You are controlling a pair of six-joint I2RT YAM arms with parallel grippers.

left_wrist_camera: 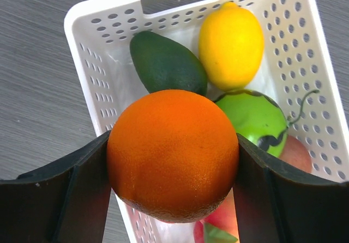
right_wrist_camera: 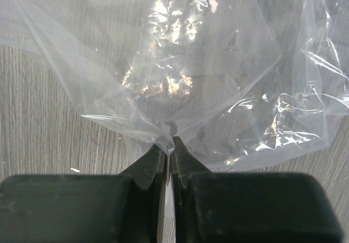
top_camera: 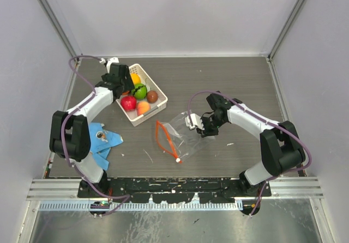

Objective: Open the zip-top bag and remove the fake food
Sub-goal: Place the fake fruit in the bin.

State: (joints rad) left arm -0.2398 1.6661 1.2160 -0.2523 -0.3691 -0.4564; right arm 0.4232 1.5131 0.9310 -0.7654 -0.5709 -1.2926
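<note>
My left gripper is shut on an orange toy fruit and holds it over the white perforated basket. In the basket lie a dark green fruit, a yellow lemon, a green fruit and a red-pink one; a peach one and a brown one show in the top view. The clear zip-top bag, its red-orange zip strip open at the left, lies flat and empty on the table. My right gripper is shut on the bag's edge.
A blue printed cloth lies at the near left by the left arm's base. The grey walls close the table on three sides. A white clip-like piece sits by the right gripper.
</note>
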